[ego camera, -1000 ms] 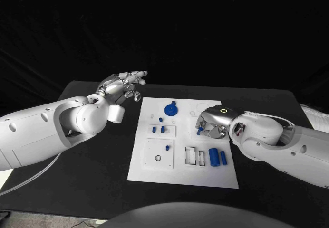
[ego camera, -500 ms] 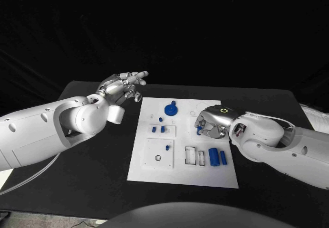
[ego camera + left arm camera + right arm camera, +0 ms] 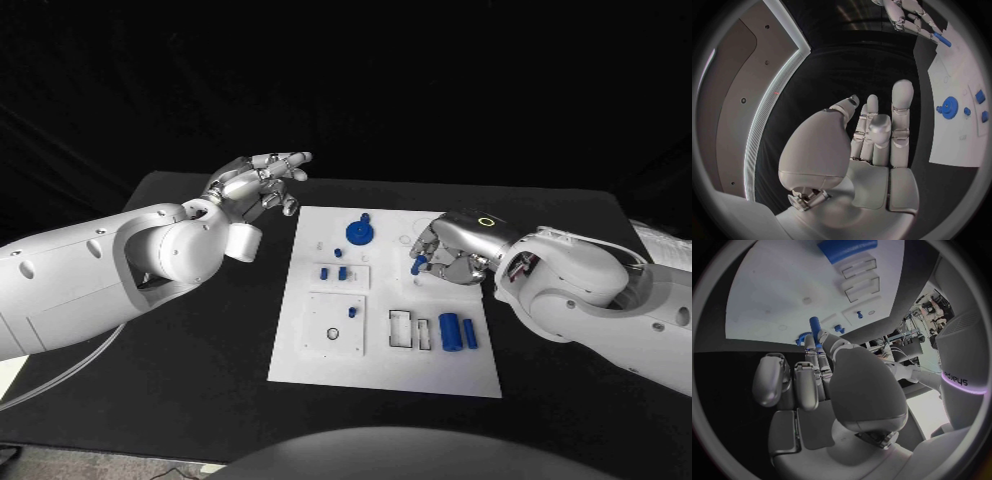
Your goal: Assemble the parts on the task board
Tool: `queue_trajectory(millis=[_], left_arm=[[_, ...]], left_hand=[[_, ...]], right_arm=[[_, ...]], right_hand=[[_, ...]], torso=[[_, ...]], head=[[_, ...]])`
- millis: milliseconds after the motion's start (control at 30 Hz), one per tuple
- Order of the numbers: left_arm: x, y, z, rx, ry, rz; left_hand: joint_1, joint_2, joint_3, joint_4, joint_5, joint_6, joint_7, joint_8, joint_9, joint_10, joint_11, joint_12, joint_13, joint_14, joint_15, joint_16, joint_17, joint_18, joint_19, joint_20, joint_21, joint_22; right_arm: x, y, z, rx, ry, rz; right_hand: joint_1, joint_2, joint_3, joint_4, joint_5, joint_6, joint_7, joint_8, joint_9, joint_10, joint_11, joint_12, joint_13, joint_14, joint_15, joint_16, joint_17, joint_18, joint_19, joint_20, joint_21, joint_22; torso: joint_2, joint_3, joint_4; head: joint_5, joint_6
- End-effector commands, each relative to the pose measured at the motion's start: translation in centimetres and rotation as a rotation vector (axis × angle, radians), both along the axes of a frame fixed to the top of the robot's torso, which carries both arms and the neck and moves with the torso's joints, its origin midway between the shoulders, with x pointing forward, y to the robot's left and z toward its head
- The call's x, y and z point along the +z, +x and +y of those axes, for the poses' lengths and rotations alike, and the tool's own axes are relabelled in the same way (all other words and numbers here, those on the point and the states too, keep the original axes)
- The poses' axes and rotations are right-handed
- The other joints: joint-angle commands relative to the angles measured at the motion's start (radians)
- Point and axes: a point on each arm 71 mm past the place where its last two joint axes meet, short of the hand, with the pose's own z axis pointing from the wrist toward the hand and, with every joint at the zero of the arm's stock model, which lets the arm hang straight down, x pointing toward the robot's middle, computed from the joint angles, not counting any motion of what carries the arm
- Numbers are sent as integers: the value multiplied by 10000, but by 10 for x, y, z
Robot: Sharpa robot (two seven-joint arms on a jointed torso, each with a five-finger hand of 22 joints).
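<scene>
Head view: the right hand (image 3: 450, 255) has lifted slightly and shifted a little over the task board since a second ago, its fingers (image 3: 814, 342) pinching a small blue peg (image 3: 418, 264), so placement looks near. The left hand (image 3: 263, 182) has stayed open over the worktop (image 3: 188, 400) beyond the board's left edge. On the board, shallow recesses (image 3: 408, 328) near the blue cylinders (image 3: 457, 331) are unfilled; a blue gear (image 3: 359, 234) sits near its far edge.

My black table (image 3: 173, 330) carries the white task board (image 3: 433, 375) (lying flat, roughly at its middle).
</scene>
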Motion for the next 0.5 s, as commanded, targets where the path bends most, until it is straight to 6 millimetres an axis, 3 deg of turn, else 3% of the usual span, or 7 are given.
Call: queue_trajectory(millis=[33, 267, 500], left_arm=[[1, 0, -3, -221, -20, -129], [1, 0, -5, -289, -45, -130], [1, 0, -7, -336, -66, -133]], left_hand=[[-64, 4, 14, 54, 69, -94, -2, 50, -1, -64, -23, 35, -12, -73, 27, -40, -9, 134, -73, 29, -20, -8], [-64, 4, 14, 54, 69, -94, -2, 50, -1, -64, -23, 35, -12, -73, 27, -40, -9, 134, -73, 29, -20, -8], [-75, 6, 13, 62, 83, -102, -1, 60, 0, -71, -22, 47, -14, -75, 29, -40, -12, 135, -73, 30, -28, -15]], right_arm=[[6, -7, 14, 351, 416, -35], [7, -26, 54, 1478, 876, 45], [-5, -42, 86, 2354, 1096, 320]], right_hand=[[-42, 45, 53, -15, 32, 76, 3, 39, 10, 116, -63, -55, 12, 601, -59, 63, 65, 72, 12, -63, 57, 10], [-46, 29, 63, -29, 35, 80, 4, 35, 10, 119, -63, -69, 11, 601, -60, 63, 62, 76, 9, -64, 49, -6], [-44, 22, 75, -45, 42, 81, 7, 30, 11, 118, -62, -84, 9, 602, -60, 68, 68, 77, 7, -65, 45, -13]], torso=[[16, 6, -3], [7, 2, 12], [19, -8, 11]], head=[[37, 16], [159, -27], [367, -106]])
